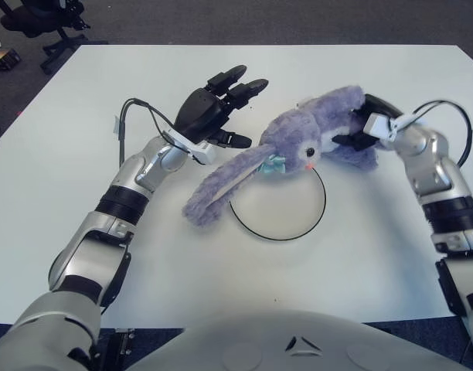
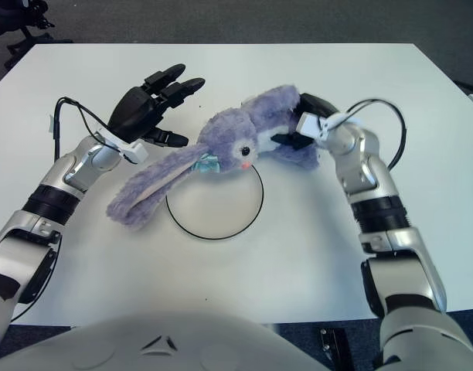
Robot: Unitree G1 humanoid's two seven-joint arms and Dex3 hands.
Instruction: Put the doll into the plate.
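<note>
A purple plush rabbit doll (image 1: 306,139) with long ears hangs over the far rim of the white plate (image 1: 279,209), which has a thin black edge. Its face looks toward me and its ears (image 1: 221,185) trail down to the left onto the table. My right hand (image 1: 368,127) is shut on the doll's body at the plate's far right. My left hand (image 1: 213,108) hovers open, fingers spread, just left of the doll's head and beyond the plate's far left rim.
The white table (image 1: 66,154) carries only the plate and doll. Dark carpet lies beyond its far edge, with an office chair base (image 1: 43,23) at the far left. Cables loop off both wrists.
</note>
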